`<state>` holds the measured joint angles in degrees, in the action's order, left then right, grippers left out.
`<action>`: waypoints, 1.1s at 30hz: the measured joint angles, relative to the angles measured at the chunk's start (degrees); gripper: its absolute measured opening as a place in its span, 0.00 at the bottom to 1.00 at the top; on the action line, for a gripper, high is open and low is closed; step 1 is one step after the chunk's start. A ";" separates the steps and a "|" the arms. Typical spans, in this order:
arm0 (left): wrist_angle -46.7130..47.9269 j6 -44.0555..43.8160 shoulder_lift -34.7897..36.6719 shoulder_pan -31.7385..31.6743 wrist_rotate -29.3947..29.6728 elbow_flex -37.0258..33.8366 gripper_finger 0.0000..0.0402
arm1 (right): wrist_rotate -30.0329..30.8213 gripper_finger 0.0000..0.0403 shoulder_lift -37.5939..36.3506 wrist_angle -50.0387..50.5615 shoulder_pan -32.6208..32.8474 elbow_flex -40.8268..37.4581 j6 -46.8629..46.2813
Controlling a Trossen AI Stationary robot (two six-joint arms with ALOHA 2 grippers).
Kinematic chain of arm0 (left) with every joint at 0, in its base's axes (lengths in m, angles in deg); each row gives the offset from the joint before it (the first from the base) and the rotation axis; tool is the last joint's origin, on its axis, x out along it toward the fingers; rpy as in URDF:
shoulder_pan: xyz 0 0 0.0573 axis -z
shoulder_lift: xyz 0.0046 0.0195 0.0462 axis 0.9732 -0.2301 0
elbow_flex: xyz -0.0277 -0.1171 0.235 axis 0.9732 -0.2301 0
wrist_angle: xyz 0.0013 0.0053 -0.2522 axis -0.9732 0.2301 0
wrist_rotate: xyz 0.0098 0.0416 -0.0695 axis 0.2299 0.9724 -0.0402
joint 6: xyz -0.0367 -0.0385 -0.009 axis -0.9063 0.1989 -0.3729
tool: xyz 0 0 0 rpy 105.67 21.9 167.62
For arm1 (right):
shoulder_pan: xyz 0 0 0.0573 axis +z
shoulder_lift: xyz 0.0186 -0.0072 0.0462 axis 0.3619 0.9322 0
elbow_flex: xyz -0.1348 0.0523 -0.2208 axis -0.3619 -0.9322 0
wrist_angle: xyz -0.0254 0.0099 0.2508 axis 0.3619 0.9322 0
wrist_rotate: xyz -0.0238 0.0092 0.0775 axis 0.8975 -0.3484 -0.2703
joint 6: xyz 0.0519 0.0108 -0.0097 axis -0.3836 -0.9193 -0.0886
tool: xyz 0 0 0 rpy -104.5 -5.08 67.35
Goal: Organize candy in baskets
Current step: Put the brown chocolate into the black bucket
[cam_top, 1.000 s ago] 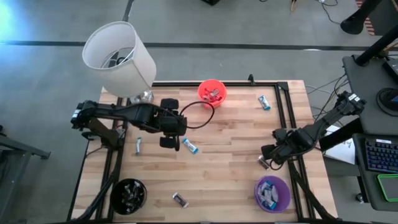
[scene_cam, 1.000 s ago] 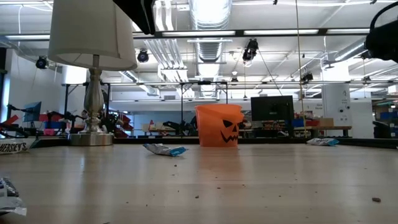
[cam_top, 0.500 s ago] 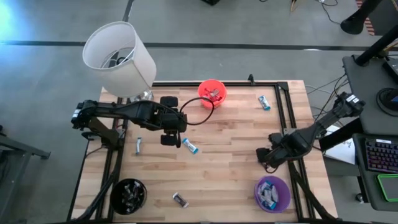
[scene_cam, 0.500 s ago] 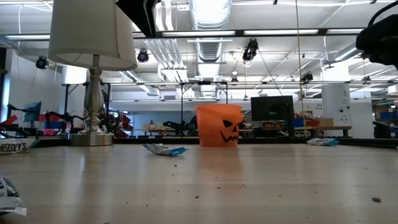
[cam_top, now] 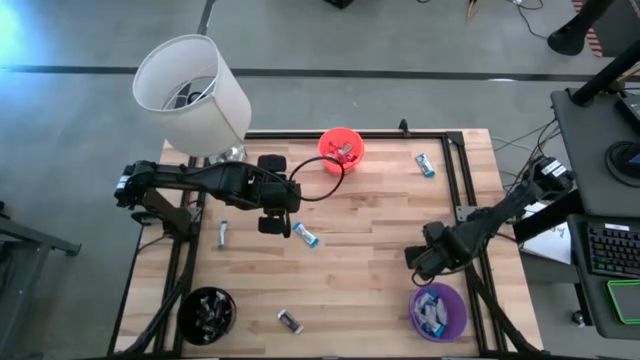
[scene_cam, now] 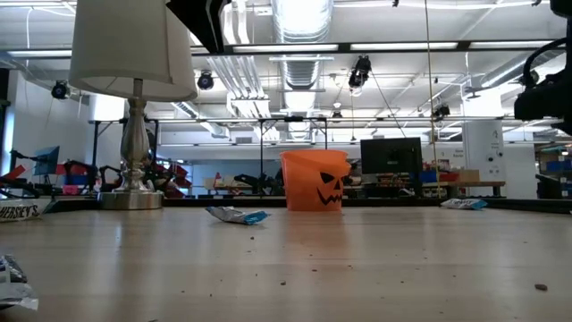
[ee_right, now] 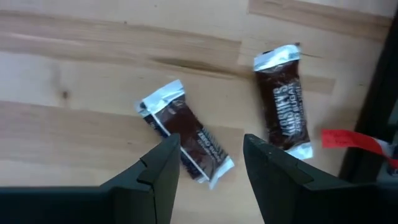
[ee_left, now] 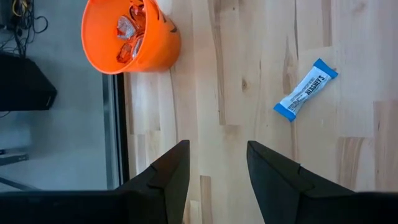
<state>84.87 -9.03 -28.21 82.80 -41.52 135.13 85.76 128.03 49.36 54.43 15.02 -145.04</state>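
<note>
My right gripper (ee_right: pixel 211 142) stands open and points down over two dark brown candies (ee_right: pixel 186 148) (ee_right: pixel 283 99) that lie flat on the wood. The nearer one lies just beside one fingertip, and nothing touches it. In the high view this gripper (cam_top: pixel 425 262) hangs just beyond the purple basket (cam_top: pixel 438 310). My left gripper (ee_left: pixel 217 149) is open and hovers high over the table's middle left (cam_top: pixel 276 212). A light blue candy (ee_left: pixel 305 90) and the orange basket (ee_left: pixel 130 34), which holds candy, lie beyond it. The black basket (cam_top: pixel 207 312) sits at the near left corner.
A white lampshade (cam_top: pixel 192 90) stands at the far left corner. Loose candies lie at the far right (cam_top: pixel 425 164), the left (cam_top: pixel 222 234), the middle (cam_top: pixel 306 236) and the near edge (cam_top: pixel 290 321). Dark rails (cam_top: pixel 458 180) frame the tabletop.
My right gripper has moved toward the table's left and near edges and sunk lower, staying open. It now stands nearer the purple basket. My left arm has kept still.
</note>
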 joint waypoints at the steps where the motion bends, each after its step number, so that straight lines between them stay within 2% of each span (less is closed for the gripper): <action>1: 0.00 0.00 0.00 0.00 -0.04 0.00 0.35 | 0.00 0.41 0.59 -0.82 0.00 0.01 0.45; 9: 0.01 1.33 0.00 0.00 -0.07 0.00 0.35 | 0.02 0.41 3.01 -4.59 -0.04 -1.17 4.69; 13: 0.02 1.33 0.00 0.00 -0.09 0.00 0.35 | 0.00 0.41 2.74 -11.66 -0.19 -4.42 5.92; 20: 0.16 1.36 0.00 0.00 -0.09 0.00 0.35 | -0.02 0.40 2.10 -15.35 -0.26 -7.26 4.24; 24: 0.29 1.34 0.00 0.00 -0.11 0.00 0.35 | -0.02 0.32 1.04 -15.22 -0.26 -7.24 4.82; 33: 0.54 1.34 0.00 0.00 -0.11 0.00 0.35 | 0.04 0.05 0.41 -15.83 -0.26 -7.28 5.32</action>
<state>85.41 -7.68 -28.21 82.80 -41.63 135.13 85.80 128.44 33.53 54.17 7.74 -139.72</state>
